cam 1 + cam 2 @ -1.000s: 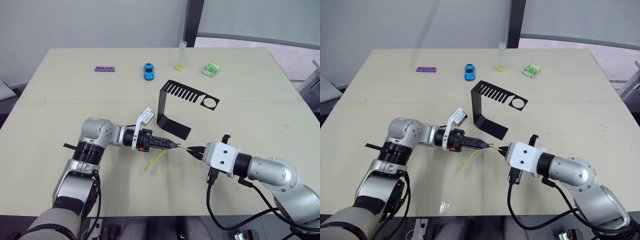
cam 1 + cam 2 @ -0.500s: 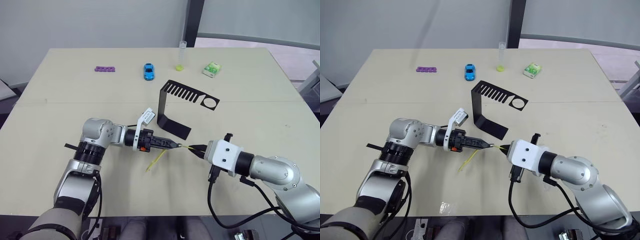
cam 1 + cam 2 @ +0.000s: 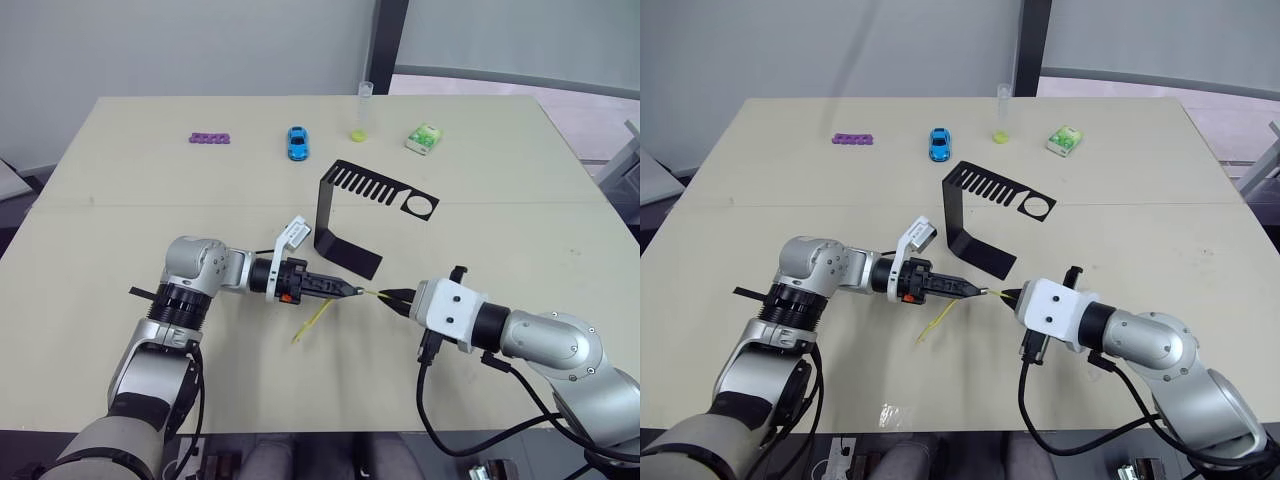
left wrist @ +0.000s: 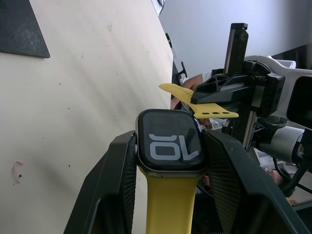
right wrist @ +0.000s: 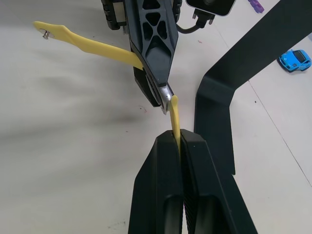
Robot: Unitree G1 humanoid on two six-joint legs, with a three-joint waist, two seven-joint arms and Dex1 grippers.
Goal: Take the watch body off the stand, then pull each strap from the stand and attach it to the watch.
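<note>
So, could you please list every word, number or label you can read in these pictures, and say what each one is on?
"10": large light digits on the dark screen of the watch body, seen upside down in the left wrist view, held in the left tool.
Green-and-white packet: any print is too small to read.
White tag by the left wrist: nothing legible.
No other text is readable.
</note>
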